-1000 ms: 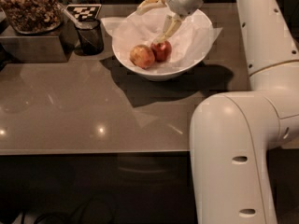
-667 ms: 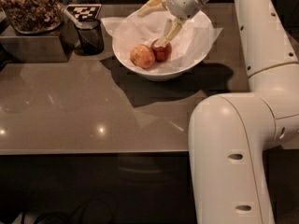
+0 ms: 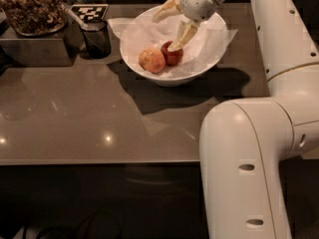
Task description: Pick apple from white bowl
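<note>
The claw (image 3: 165, 33) is hanging over the white bowl (image 3: 164, 77), its two fingers spread wide and holding nothing; one fingertip is sitting right at the deep-red apple (image 3: 173, 55). The apple (image 3: 152, 60) is lying on the bowl's paper lining, touching the red one, on the side toward the dark cup (image 3: 96, 38). By my judgement the claw is needing a shift that way — off the red fruit — before closing.
</note>
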